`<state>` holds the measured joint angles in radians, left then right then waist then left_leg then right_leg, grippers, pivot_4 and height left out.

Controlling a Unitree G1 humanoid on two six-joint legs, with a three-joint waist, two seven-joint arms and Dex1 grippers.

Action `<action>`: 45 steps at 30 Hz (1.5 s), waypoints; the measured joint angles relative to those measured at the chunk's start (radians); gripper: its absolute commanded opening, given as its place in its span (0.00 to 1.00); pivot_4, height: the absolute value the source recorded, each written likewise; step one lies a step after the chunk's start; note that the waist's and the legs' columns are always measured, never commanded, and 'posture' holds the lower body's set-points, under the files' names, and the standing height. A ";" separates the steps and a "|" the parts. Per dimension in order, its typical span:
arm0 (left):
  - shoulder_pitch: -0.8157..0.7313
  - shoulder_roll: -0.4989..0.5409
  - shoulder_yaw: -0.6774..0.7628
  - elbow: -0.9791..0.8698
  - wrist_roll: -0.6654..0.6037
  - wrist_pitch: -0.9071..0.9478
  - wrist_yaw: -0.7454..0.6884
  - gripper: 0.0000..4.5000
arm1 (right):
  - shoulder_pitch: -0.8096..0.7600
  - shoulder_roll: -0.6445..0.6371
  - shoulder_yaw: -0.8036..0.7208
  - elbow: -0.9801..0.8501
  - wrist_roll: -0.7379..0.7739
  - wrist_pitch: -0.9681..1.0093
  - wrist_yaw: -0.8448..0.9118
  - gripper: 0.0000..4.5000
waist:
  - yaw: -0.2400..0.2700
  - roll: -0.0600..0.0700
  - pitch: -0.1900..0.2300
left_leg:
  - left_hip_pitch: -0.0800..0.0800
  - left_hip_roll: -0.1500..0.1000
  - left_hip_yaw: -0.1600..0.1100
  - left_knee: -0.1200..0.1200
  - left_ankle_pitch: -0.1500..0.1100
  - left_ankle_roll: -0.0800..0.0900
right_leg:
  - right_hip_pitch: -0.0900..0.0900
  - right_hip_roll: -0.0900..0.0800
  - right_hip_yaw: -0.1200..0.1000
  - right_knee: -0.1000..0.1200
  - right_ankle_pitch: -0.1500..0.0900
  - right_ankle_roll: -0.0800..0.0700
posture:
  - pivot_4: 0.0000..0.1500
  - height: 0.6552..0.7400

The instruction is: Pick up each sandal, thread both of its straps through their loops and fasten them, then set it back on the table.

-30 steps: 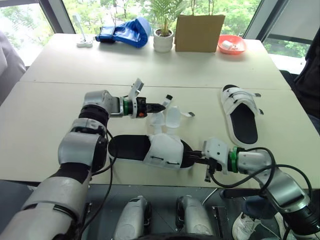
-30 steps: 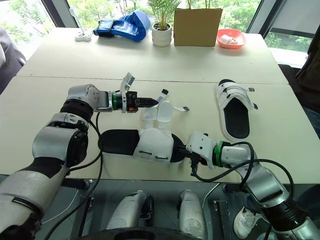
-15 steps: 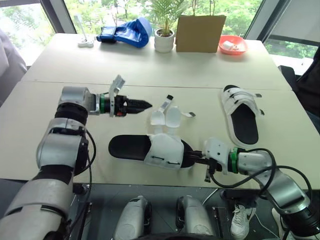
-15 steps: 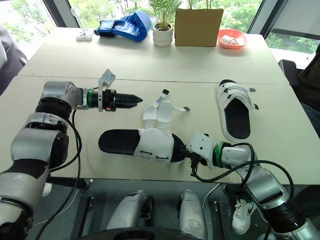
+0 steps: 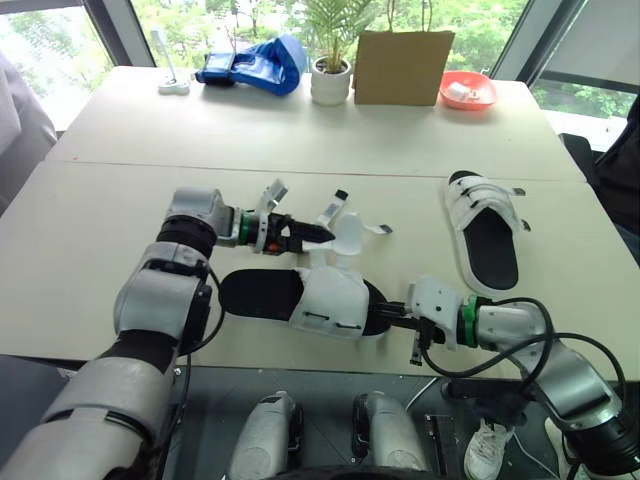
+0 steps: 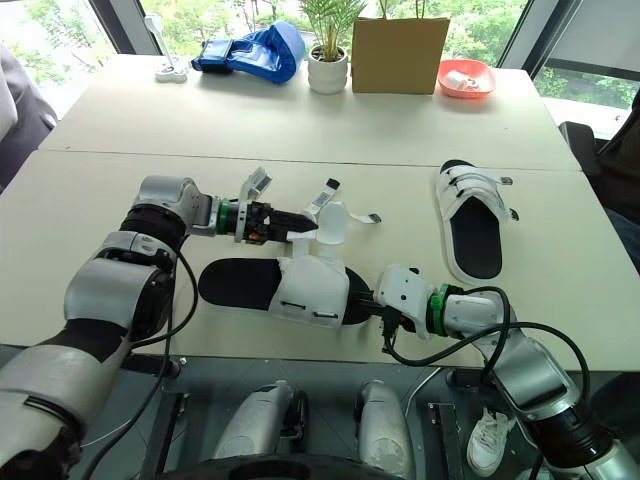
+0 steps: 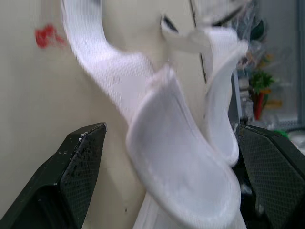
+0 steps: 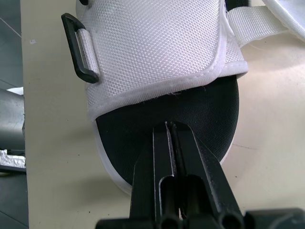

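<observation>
My right pincer (image 8: 169, 128) is shut, its tips over the black sole of the near sandal (image 5: 300, 296), at the end closest to its white upper (image 8: 152, 43). The sandal lies on the counter (image 5: 90, 220), stretching straight out ahead of that pincer. A black loop (image 8: 78, 50) sits on the side of the upper, near the fingertips. My left pincer (image 5: 320, 235) is wide apart, just beyond the upper on the side away from my right pincer. A loose white strap (image 7: 186, 181) curls up between its two fingers (image 7: 81, 157); I cannot tell whether either finger touches it. A second strap (image 5: 335, 205) with a black tip sticks up just past the left pincer's tips. The other sandal (image 5: 485, 230) lies well apart from both pincers, out beyond my right one, sole down with its straps across the upper. A blue bag (image 5: 250, 65), plant pot (image 5: 330, 80), cardboard box (image 5: 402, 68) and red dish (image 5: 466, 90) sit far beyond both pincers at the counter's far edge.
</observation>
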<state>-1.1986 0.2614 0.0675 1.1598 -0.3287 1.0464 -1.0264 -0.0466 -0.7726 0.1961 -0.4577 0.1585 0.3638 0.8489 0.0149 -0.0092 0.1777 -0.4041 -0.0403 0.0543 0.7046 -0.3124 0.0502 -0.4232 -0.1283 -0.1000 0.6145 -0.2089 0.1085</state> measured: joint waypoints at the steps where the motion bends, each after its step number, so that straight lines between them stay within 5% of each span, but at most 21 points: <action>1: -0.010 -0.013 0.047 0.028 -0.016 -0.031 0.061 0.99 | 0.000 0.000 0.000 -0.001 0.000 0.000 -0.001 0.00 | 0.000 0.000 0.000 | 0.000 0.000 0.000 0.000 0.000 0.000 | 0.000 -0.001 0.000 0.000 0.000 0.000 | 1.00 0.77; 8: -0.053 -0.031 0.239 0.119 -0.077 -0.149 0.282 0.99 | 0.007 0.000 0.001 -0.008 -0.003 0.000 -0.010 0.00 | -0.001 0.000 0.000 | 0.000 -0.001 0.000 0.000 0.000 0.000 | 0.000 0.000 -0.002 0.000 0.000 0.000 | 1.00 0.77; 11: -0.066 -0.033 0.265 0.124 -0.078 -0.169 0.289 0.83 | 0.009 0.000 0.001 -0.011 -0.006 0.000 -0.016 0.00 | -0.001 0.000 0.000 | 0.000 -0.001 0.000 0.000 0.000 0.000 | 0.000 0.000 -0.002 0.000 0.000 0.000 | 1.00 0.77; 18: -0.072 -0.038 0.254 0.124 -0.064 -0.139 0.216 0.13 | 0.009 0.000 0.002 -0.011 -0.007 0.000 -0.018 0.00 | -0.002 0.000 0.000 | 0.000 -0.001 0.000 0.000 0.000 0.000 | 0.001 0.001 -0.002 0.000 0.000 0.000 | 1.00 0.77; 21: -0.072 -0.036 0.220 0.123 -0.029 -0.142 0.201 0.13 | 0.009 0.001 0.002 -0.011 -0.008 0.000 -0.019 0.00 | -0.002 0.000 0.000 | 0.000 -0.001 0.000 0.000 0.000 0.000 | 0.001 0.001 -0.002 0.000 0.000 0.000 | 1.00 0.77; 24: -0.071 -0.010 0.188 0.123 -0.004 -0.137 0.150 0.35 | 0.011 0.003 0.006 -0.012 -0.008 0.000 -0.022 0.00 | -0.003 0.000 0.000 | 0.000 -0.001 0.000 0.000 0.000 0.000 | 0.001 0.001 -0.002 0.000 0.000 0.000 | 1.00 0.77; 30: -0.066 0.101 0.096 0.110 0.068 -0.063 0.012 0.99 | 0.034 0.003 -0.008 -0.020 -0.017 -0.006 -0.031 0.00 | 0.002 -0.001 -0.001 | 0.000 -0.001 -0.001 0.000 0.000 -0.001 | 0.003 0.001 -0.004 -0.001 0.000 0.000 | 1.00 0.77; 40: -0.044 0.046 0.025 0.086 0.101 0.030 -0.077 0.99 | 0.041 0.005 -0.001 -0.020 -0.034 -0.024 -0.039 0.00 | 0.000 -0.001 -0.001 | 0.001 -0.001 -0.003 0.001 0.000 -0.001 | 0.004 0.001 -0.005 -0.001 0.000 0.000 | 1.00 0.77; 45: -0.044 -0.019 0.107 0.088 0.072 0.009 0.043 0.99 | 0.048 0.004 -0.005 -0.019 -0.040 -0.028 -0.039 0.00 | 0.004 -0.001 -0.001 | 0.006 -0.001 -0.005 0.001 0.000 -0.001 | 0.010 -0.001 -0.006 -0.002 0.000 0.000 | 1.00 0.77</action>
<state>-1.2430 0.2428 0.1744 1.2476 -0.2565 1.0559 -0.9831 0.0017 -0.7683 0.1907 -0.4771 0.1185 0.3355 0.8097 0.0189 -0.0106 0.1764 -0.3983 -0.0412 0.0492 0.7057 -0.3123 0.0494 -0.4130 -0.1291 -0.1062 0.6125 -0.2091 0.1088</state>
